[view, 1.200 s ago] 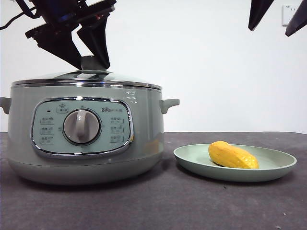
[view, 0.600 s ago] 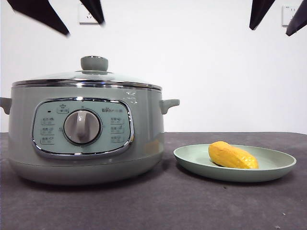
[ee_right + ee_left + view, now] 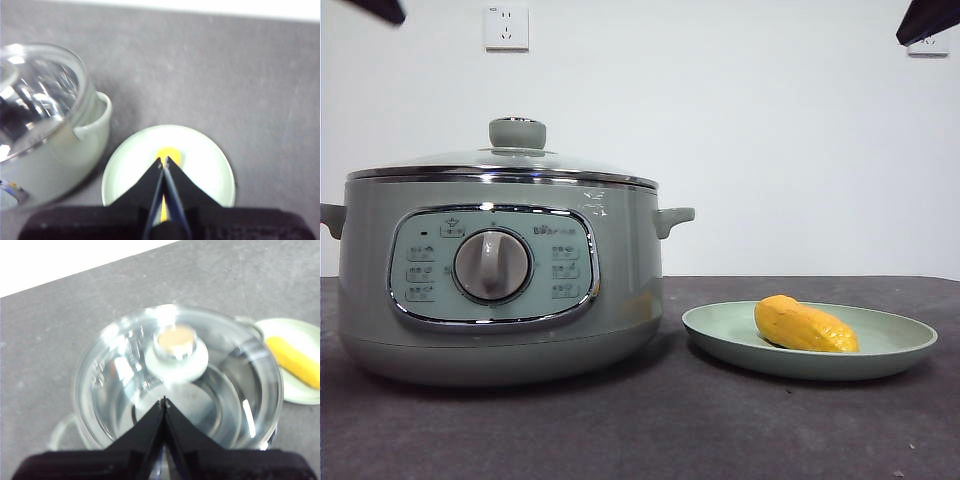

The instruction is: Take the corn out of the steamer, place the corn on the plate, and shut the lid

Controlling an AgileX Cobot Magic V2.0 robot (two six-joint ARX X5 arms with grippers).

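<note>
Corn on the plate, lid on the steamer.
I see the stubby yellow-orange corn (image 3: 805, 325) lying on the pale green plate (image 3: 720, 330); the glass lid (image 3: 510, 158) caps the steamer (image 3: 620, 290); left gripper (image 3: 164, 401) and right gripper (image 3: 163, 162) are both pinched closed, empty.

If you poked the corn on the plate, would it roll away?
Probably a little. The corn is stubby with rounded ends, so it would likely roll sideways. The plate has a low raised rim that might stop it. Its surface looks smooth, so it could be slippery.
</note>
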